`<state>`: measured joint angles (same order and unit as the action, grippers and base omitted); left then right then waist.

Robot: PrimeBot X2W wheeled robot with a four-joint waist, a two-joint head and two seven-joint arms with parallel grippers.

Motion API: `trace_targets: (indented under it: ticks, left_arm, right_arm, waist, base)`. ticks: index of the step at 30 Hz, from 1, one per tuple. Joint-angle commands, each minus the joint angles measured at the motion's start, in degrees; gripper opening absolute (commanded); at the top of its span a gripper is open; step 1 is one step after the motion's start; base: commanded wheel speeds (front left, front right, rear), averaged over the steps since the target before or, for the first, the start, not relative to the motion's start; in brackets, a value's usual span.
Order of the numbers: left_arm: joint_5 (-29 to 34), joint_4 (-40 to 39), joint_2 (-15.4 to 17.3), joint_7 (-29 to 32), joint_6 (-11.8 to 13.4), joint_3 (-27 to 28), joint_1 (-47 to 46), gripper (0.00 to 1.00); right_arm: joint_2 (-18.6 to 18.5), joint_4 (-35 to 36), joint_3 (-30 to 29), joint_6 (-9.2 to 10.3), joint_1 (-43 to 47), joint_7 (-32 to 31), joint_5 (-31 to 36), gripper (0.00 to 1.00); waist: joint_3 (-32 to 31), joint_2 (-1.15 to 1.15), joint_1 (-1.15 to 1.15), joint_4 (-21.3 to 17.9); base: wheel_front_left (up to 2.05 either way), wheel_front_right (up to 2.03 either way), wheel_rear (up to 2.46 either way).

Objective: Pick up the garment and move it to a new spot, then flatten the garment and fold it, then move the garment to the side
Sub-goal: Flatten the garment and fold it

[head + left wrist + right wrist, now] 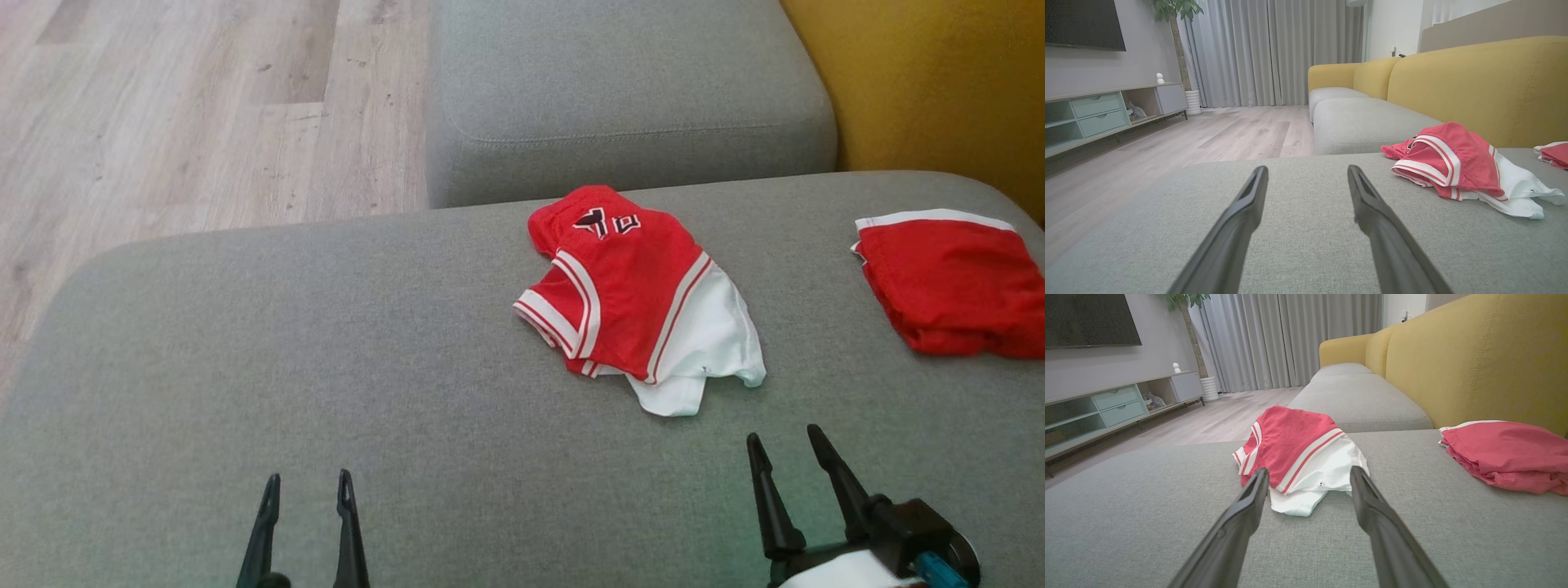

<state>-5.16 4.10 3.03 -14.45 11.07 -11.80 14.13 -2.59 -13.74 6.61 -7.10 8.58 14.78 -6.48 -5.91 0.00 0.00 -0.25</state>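
Observation:
A crumpled red and white garment (pixel 641 298) with striped trim and a dark emblem lies on the grey sofa seat (pixel 326 343), right of centre. It appears at the right in the left wrist view (pixel 1457 167) and straight ahead in the right wrist view (pixel 1300 453). My right gripper (pixel 784 441) stands open just short of the garment's white hem, nothing between its fingers. My left gripper (pixel 309 482) is open over bare cushion, well to the left of the garment.
A second red garment (pixel 951 282) with a white band lies folded at the right edge of the seat. Another grey cushion (pixel 620 90) sits beyond, the yellow backrest (pixel 939 82) to the right, wooden floor (pixel 180 114) to the left.

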Motion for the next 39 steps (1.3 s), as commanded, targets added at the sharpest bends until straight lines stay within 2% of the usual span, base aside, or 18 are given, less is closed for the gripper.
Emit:
trace_targets:
  ticks: [1,12,17,21,28,29,34,39]
  left_arm:
    - [0.4,-1.5,-0.1,-0.5,-0.2,1.4,-2.9,1.0]
    - [0.3,-1.0,-0.1,-0.5,-0.7,0.9,-3.3,1.0]
    - [-0.7,2.0,-0.1,-0.5,-2.9,-1.7,-6.5,1.0]
    - [-3.5,7.3,-0.1,-0.5,-5.6,-6.0,-12.8,1.0]
    - [-12.3,23.0,-0.1,-0.4,-10.2,-14.8,-29.0,1.0]
    - [-12.3,23.0,-0.1,-0.4,-10.2,-14.8,-29.0,1.0]
    - [-19.5,31.6,-0.1,0.8,-11.0,-20.0,-40.6,1.0]
    - [-23.5,38.5,-0.1,1.4,-10.5,-24.4,-48.1,1.0]
  right_arm:
    - [-0.3,1.6,1.4,-0.39,-2.4,0.2,0.6,1.0]
    - [-0.5,1.2,2.3,-0.39,-2.6,0.2,0.6,1.0]
    - [-1.0,1.5,3.0,-0.39,-3.4,0.2,0.5,1.0]
    - [-1.2,2.0,3.7,-0.39,-4.5,0.2,-0.7,1.0]
    - [-1.7,3.7,7.2,-0.39,-9.1,0.2,-1.4,1.0]
    - [-1.7,3.7,7.2,-0.39,-9.1,0.2,-1.4,1.0]
    - [-1.5,4.0,8.2,-0.39,-11.7,0.2,-1.6,1.0]
    - [-1.1,4.0,8.8,-0.39,-13.3,0.2,-1.7,1.0]
  waist:
    - [0.0,0.0,0.0,0.0]
    - [0.8,0.0,0.0,-0.4]
    - [2.5,0.0,0.0,-1.7]
    - [5.4,0.0,0.0,-3.9]
    - [13.4,0.0,0.0,-9.9]
    - [13.4,0.0,0.0,-9.9]
    - [18.6,0.0,0.0,-13.4]
    - [21.6,0.0,0.0,-16.2]
  base:
    - [0.0,0.0,0.0]
    - [0.0,0.0,0.0]
    - [0.0,0.0,0.0]
    - [0.0,0.0,0.0]
    - [0.0,0.0,0.0]
    - [0.0,0.0,0.0]
    - [0.0,0.0,0.0]
    - [0.0,0.0,0.0]
